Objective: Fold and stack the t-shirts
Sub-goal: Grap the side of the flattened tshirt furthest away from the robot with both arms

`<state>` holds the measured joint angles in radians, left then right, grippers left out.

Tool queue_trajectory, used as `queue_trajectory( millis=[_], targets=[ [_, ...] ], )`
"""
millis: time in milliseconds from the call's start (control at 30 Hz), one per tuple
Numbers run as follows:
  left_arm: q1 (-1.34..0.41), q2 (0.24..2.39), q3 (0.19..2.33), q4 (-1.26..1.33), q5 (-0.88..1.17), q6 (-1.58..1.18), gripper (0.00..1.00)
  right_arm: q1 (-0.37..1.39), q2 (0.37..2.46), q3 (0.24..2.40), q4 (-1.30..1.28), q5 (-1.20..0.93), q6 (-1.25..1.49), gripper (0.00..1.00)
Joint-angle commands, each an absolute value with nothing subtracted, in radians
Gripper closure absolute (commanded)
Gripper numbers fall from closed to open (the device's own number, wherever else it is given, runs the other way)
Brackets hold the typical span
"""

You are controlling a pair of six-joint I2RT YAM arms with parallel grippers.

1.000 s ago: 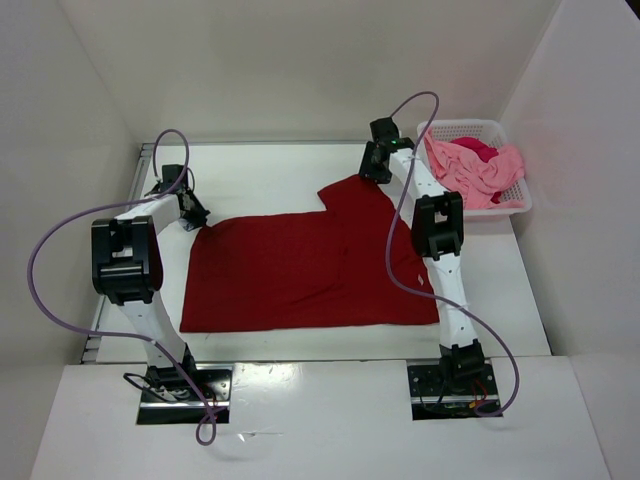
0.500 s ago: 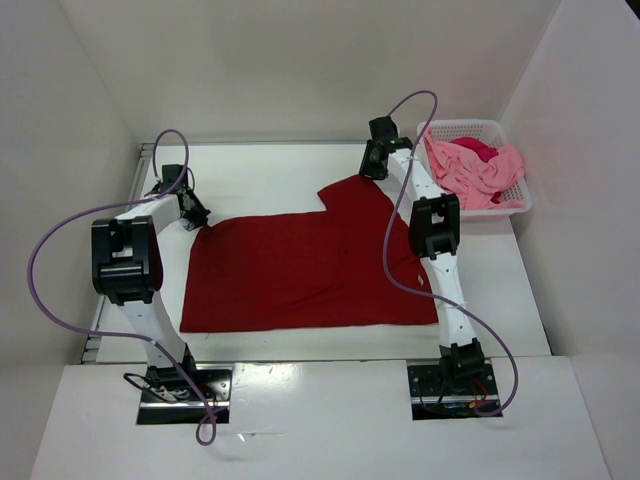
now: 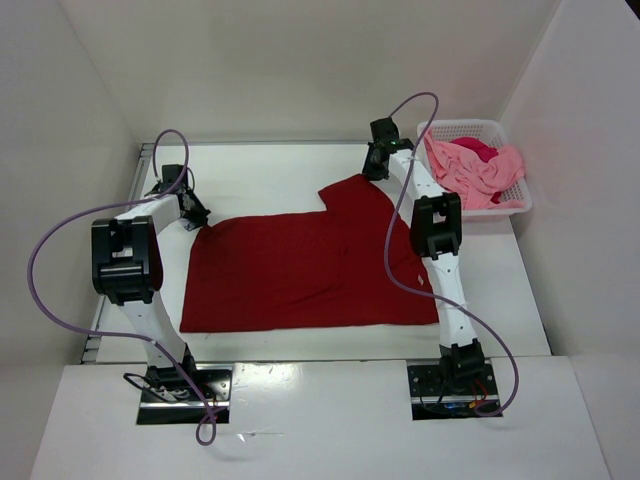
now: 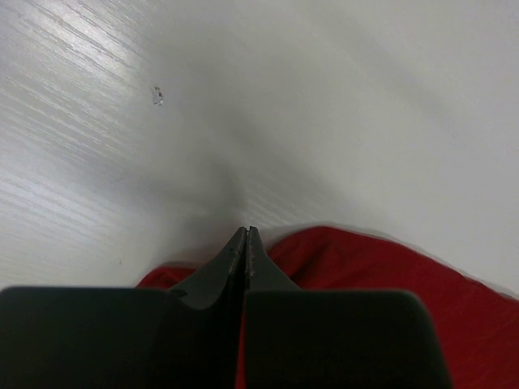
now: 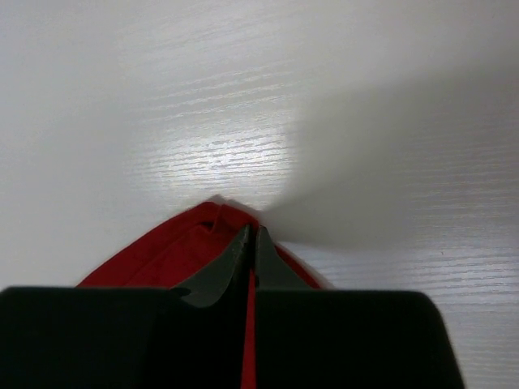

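dark red shirt [image 3: 300, 270] spread flat, basket [image 3: 470, 126] of pink shirts [image 3: 482, 170] far right

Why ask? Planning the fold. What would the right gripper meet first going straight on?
Probably bare table just beyond the dark red shirt that the right gripper is shut on; nothing else shows ahead.

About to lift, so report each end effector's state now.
Left end effector: closed on the red shirt.
Right end effector: closed on the red shirt too.
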<state>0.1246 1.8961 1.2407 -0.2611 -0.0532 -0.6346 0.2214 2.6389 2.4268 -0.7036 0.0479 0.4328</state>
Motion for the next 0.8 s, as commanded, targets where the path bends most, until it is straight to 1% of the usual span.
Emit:
queue_trajectory(
  millis=[0, 67, 167, 200, 267, 300, 367, 400, 433, 467, 667, 767],
  targets=[
    [0.123, 1.879, 1.246, -0.241, -0.037, -0.643, 1.00, 0.215, 2.553, 2.398, -0.707, 0.058, 0.436, 0.99],
    [0.123, 1.861, 1.246, -0.241, -0.037, -0.643, 1.00, 0.215, 2.517, 2.382, -0.707, 0.058, 0.436, 1.00],
    [0.123, 1.803, 1.218, -0.250, -0.037, -0.643, 1.00, 0.215, 2.421, 2.298, -0.678, 0.034, 0.436, 1.00],
    [0.123, 1.789, 1.207, -0.250, -0.037, -0.643, 1.00, 0.215, 2.389, 2.220, -0.667, 0.022, 0.436, 1.00],
    [0.123, 1.749, 1.195, -0.259, -0.037, -0.643, 1.00, 0.215, 2.288, 2.131, -0.640, 0.021, 0.436, 1.00],
    [0.123, 1.723, 1.180, -0.259, -0.028, -0.643, 1.00, 0.215, 2.254, 2.035, -0.628, 0.021, 0.436, 1.00],
    [0.123, 1.697, 1.149, -0.268, -0.028, -0.643, 1.00, 0.206, 2.151, 1.938, -0.604, 0.011, 0.446, 1.00],
    [0.132, 1.671, 1.140, -0.268, -0.018, -0.643, 1.00, 0.206, 2.120, 1.846, -0.591, 0.011, 0.446, 1.00],
    [0.132, 1.658, 1.131, -0.278, -0.009, -0.643, 1.00, 0.206, 2.087, 1.803, -0.591, 0.011, 0.457, 1.00],
    [0.141, 1.645, 1.111, -0.287, -0.009, -0.643, 1.00, 0.195, 2.018, 1.714, -0.577, 0.011, 0.457, 1.00],
    [0.193, 1.528, 1.051, -0.330, 0.000, -0.624, 1.00, 0.166, 1.755, 1.418, -0.565, 0.002, 0.477, 1.00],
    [0.213, 1.497, 1.005, -0.353, 0.009, -0.624, 1.00, 0.166, 1.671, 1.294, -0.565, 0.002, 0.488, 1.00]
  ],
)
